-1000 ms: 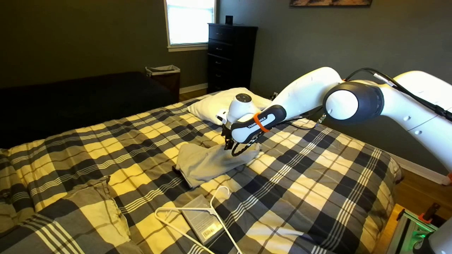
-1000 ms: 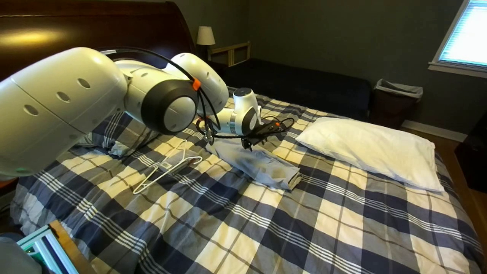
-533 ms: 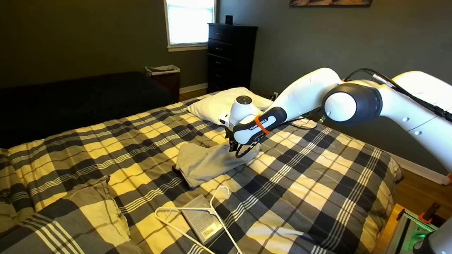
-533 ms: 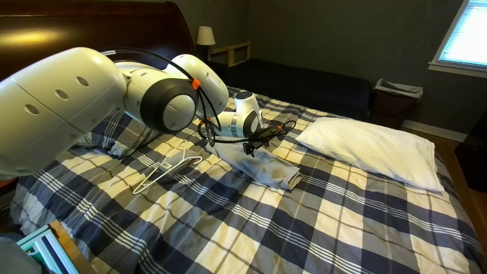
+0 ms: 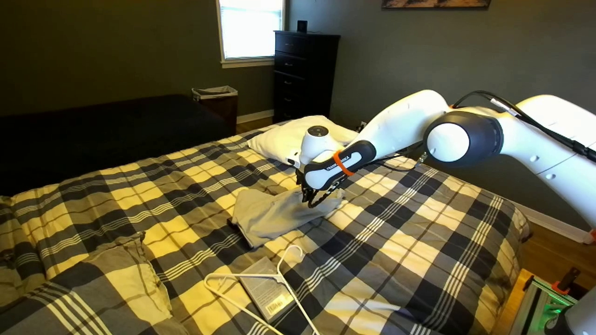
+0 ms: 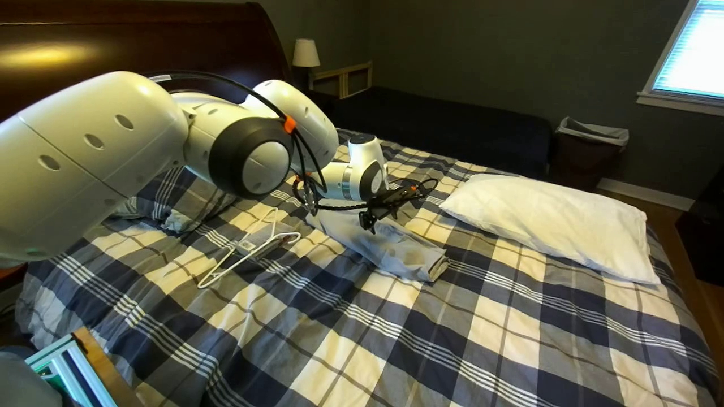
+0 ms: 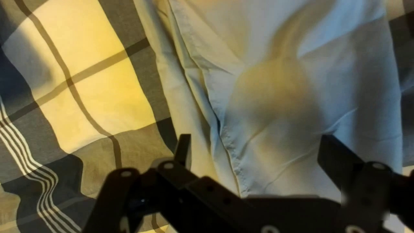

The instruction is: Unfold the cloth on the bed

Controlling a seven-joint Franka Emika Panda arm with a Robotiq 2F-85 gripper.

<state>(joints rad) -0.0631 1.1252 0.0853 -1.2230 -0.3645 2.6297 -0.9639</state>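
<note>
While hand (image 7: 256, 141) gapes — folded cloth (image 6: 399, 249) lies beneath, on bed (image 6: 407, 339).

My gripper (image 7: 255, 142) is over the cloth (image 5: 274, 217), which lies on the bed (image 5: 358, 260). In an exterior view a pillow (image 5: 277, 139) lies behind the cloth; before it lies a hanger (image 5: 280, 278) across a box (image 5: 265, 294), a cushion (image 5: 111, 279) to their left. Behind the bed, a bin (image 5: 224, 106) stands left of a dresser (image 5: 305, 70).

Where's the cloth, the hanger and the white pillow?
Cloth (image 7: 284, 94): wrist view, middle of the part showing.
Hanger (image 5: 280, 278): in an exterior view, just below its hook.
White pillow (image 6: 547, 226): in an exterior view, middle of its top.
</note>
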